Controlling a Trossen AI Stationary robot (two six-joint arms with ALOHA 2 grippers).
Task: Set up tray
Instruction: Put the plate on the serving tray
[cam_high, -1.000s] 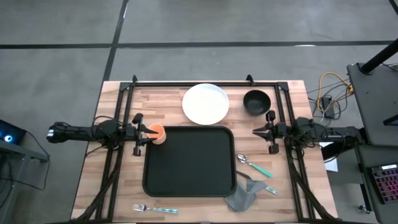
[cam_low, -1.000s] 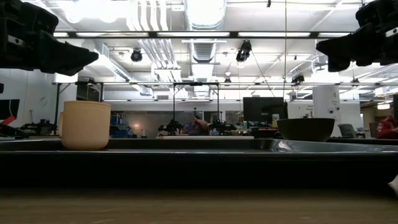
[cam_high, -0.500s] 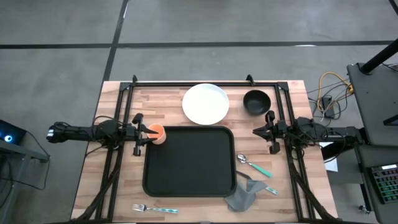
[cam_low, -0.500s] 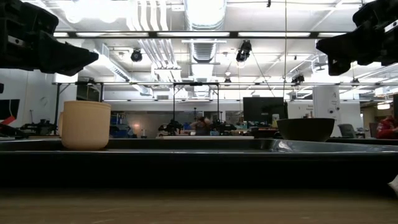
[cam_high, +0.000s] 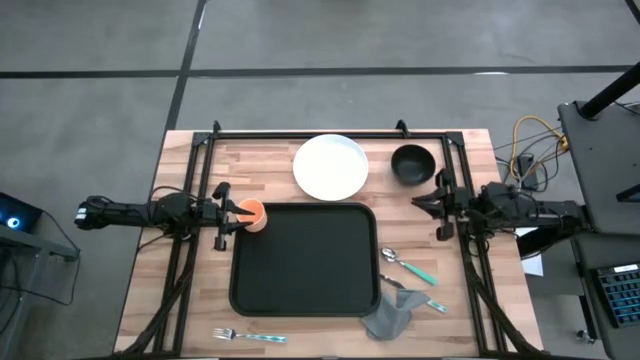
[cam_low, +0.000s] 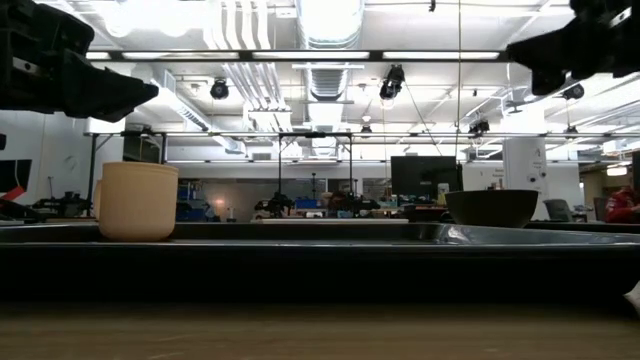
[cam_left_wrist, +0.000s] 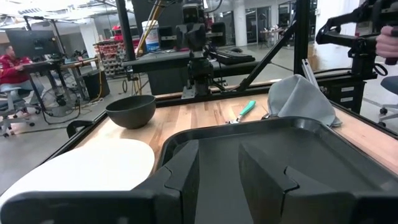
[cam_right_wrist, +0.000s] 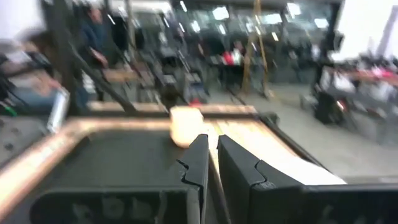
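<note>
The black tray (cam_high: 300, 258) lies in the middle of the table. An orange cup (cam_high: 252, 213) stands upright in the tray's far-left corner and shows in the low view (cam_low: 138, 200) and the right wrist view (cam_right_wrist: 185, 126). My left gripper (cam_high: 238, 213) hangs open above the cup, well clear of it in the low view (cam_low: 110, 95), and looks across the tray (cam_left_wrist: 280, 149). My right gripper (cam_high: 415, 204) is shut, raised over the table's right side beyond the tray's far-right corner (cam_low: 540, 60), and touches nothing.
The white plate (cam_high: 330, 166) and the black bowl (cam_high: 412, 163) sit on the table beyond the tray's far edge. A teal-handled spoon (cam_high: 408, 266) and the grey napkin (cam_high: 392, 315) lie right of the tray. A fork (cam_high: 247, 336) lies by the near edge.
My right gripper has drawn back toward the table's right edge and risen; it stays shut. The left arm, the cup and the tray have kept still.
</note>
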